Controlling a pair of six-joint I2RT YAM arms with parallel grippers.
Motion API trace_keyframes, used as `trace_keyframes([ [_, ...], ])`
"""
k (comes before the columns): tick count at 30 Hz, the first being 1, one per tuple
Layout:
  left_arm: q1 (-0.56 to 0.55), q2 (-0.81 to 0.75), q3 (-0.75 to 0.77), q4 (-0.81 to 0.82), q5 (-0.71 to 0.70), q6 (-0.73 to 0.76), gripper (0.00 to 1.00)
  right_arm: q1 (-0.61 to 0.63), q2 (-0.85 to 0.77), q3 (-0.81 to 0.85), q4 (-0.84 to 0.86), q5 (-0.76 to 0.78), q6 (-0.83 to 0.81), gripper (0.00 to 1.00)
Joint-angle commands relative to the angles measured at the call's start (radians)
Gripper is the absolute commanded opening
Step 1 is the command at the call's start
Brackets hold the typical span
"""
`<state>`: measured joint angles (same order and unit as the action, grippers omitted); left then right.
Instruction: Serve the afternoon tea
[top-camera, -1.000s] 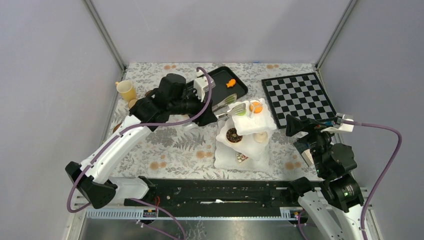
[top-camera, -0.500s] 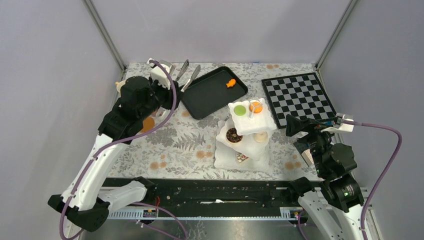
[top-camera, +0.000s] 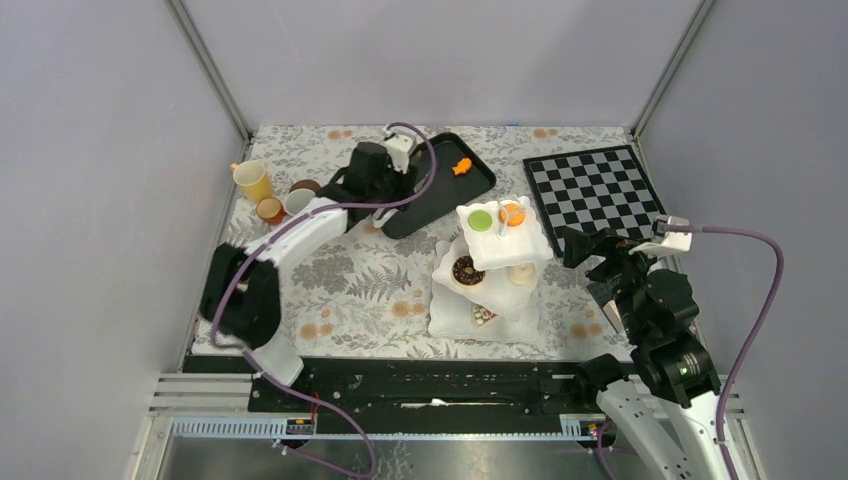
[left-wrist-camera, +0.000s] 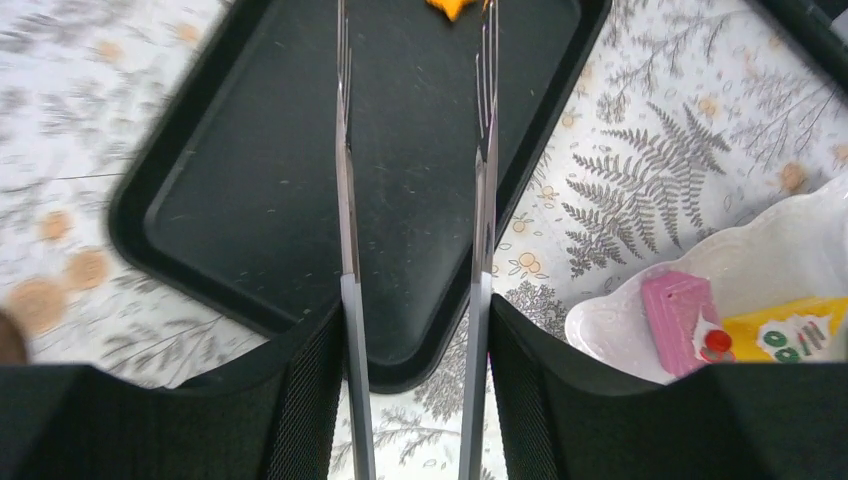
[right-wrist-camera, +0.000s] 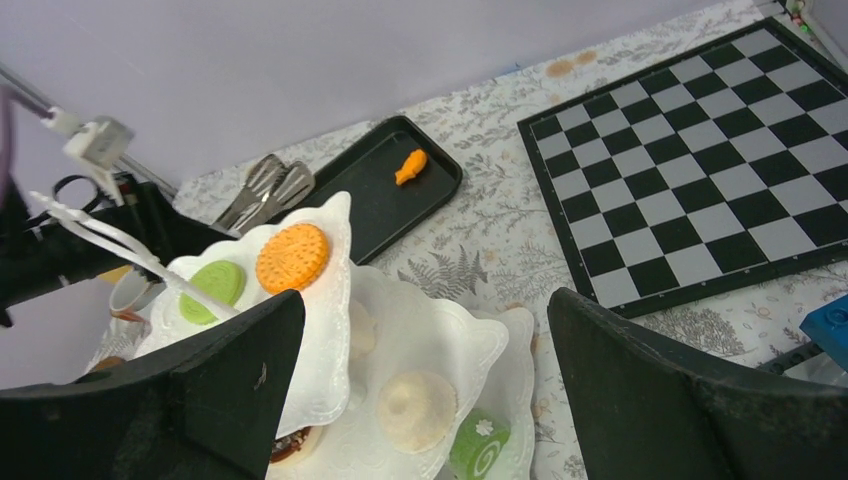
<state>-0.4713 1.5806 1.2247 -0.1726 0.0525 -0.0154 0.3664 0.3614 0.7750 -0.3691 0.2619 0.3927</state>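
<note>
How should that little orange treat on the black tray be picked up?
I'd pinch it across its short width from straight above: the orange treat lies flat and alone on the tray, both long sides free for the tongs.
</note>
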Motion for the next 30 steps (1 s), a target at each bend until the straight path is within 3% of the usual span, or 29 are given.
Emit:
trace_keyframes([
  [1, 0.005, 0.182, 0.171, 0.081, 0.172, 0.057, 0.53, 0.005, 0.048, 0.035, -0.017, 0.002, -0.012, 0.98],
  [7, 0.005, 0.473, 0.433, -0.054, 0.167, 0.151, 0.53, 0.005, 0.092, 0.057, -0.036, 0.027, 0.008, 0.98],
  [16, 0.013, 0.714, 0.717, -0.171, 0.181, 0.226, 0.53, 0.006, 0.102, 0.035, -0.037, 0.060, 0.062, 0.98],
  [21, 0.014, 0.801, 0.837, -0.237, 0.198, 0.237, 0.54, 0.005, 0.100, 0.034, -0.037, 0.069, 0.063, 0.98],
  [30, 0.030, 0.876, 0.917, -0.251, 0.252, 0.200, 0.56, 0.005, 0.090, 0.035, -0.039, 0.069, 0.060, 0.98],
])
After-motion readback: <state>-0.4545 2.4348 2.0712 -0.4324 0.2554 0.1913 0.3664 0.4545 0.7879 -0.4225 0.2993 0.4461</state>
